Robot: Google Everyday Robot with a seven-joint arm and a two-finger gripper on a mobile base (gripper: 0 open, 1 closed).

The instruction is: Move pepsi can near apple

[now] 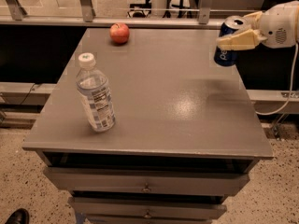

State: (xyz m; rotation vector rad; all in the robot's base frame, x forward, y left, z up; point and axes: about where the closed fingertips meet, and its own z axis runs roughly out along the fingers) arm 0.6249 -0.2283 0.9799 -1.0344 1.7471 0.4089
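The pepsi can (226,52), dark blue with a silver top, hangs above the table's right edge, lifted off the surface and slightly tilted. My gripper (238,37) comes in from the right on a white arm and is shut on the can, with a cream finger (237,42) across its front. The apple (120,33), small and red, sits on the grey table (163,101) at the far left of its back edge, well apart from the can.
A clear plastic water bottle (95,95) with a white cap stands at the table's front left. Drawers (147,186) sit under the tabletop. A railing (140,20) runs behind the table. A white cable (289,87) hangs at the right.
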